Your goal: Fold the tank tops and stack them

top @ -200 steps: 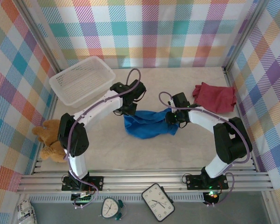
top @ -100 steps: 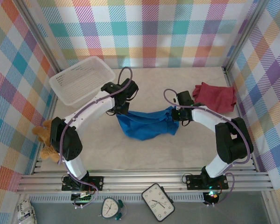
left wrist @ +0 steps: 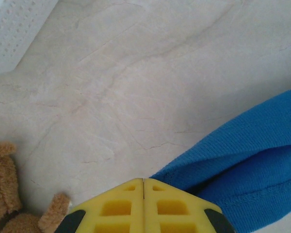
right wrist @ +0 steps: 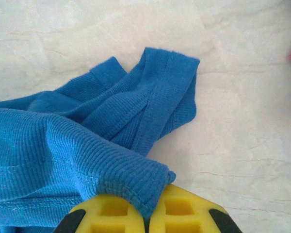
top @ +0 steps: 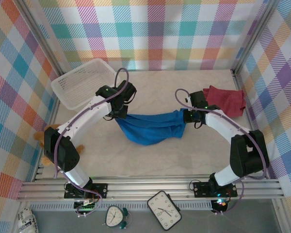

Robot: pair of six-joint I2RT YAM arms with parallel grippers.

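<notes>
I have the blue tank top [top: 150,128] hanging between my two tools like a hammock. The left gripper [top: 120,115] is clenched on one end of it. In the left wrist view its yellow pads [left wrist: 119,208] are pressed together with no gap, and the blue cloth comes out from under them to the right. The right gripper [top: 188,117] is clenched on the other end, and in its wrist view a stitched hem is pinched between the pads [right wrist: 179,208], while a strap and loose folds lie on the table [top: 150,162] just ahead of the fingers. I judge that the cloth is held at two far ends so that I can pull it wide and flat, because a crumpled top cannot be folded cleanly. The upper edge runs almost straight from one tool to the other, but the middle sags toward me in a belly, so I think the spreading is only partly done. The dark red tank top [top: 224,101] lies in a heap just behind the right gripper on its outer side, close but not touching. I cannot tell whether it is one piece or two. The white mesh basket [top: 85,82] stands behind the left gripper and to its outer side, well apart. The brown teddy bear [left wrist: 5,194] sits back beside the left arm, out of the way. No stack exists yet, so most of the work is ahead of me.
</notes>
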